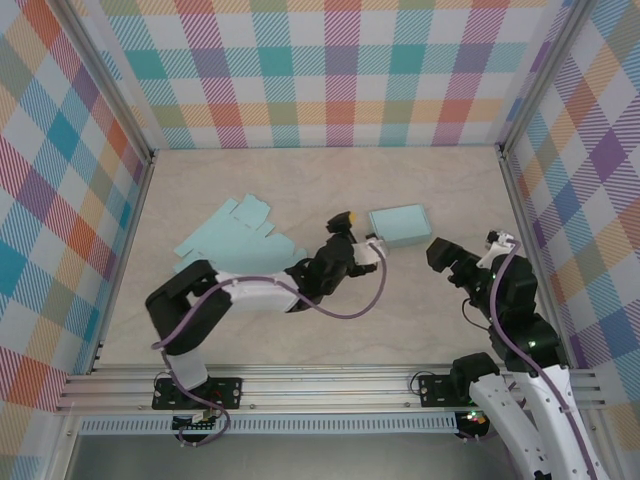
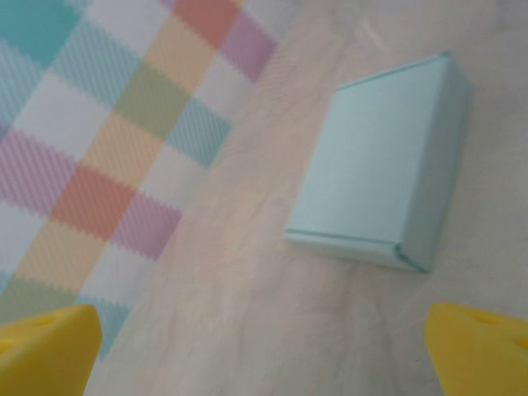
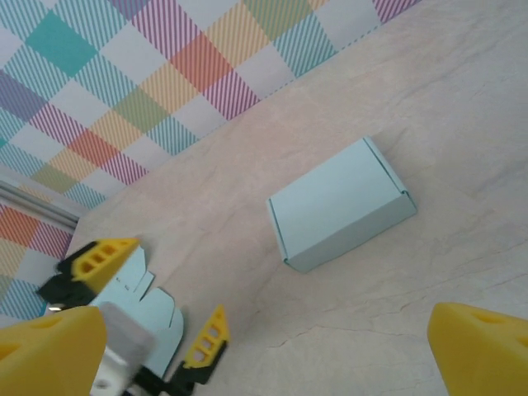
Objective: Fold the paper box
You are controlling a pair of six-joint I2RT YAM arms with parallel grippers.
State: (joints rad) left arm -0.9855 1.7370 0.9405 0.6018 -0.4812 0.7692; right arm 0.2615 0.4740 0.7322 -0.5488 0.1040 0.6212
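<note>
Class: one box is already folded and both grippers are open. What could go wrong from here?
1. The left gripper hangs open right beside the folded box; a careless pull-back could knock it askew.
2. The flat sheet lies under the left arm, so a low move might drag it.
3. The right gripper sits close by; the arms could collide.

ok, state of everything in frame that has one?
paper box: folded shut, lying flat on the table, not gripped.
flat blank: unfolded, lying flat, apart from the paper box.
left gripper: open, empty, close beside the paper box.
right gripper: open, empty, clear of the paper box.
</note>
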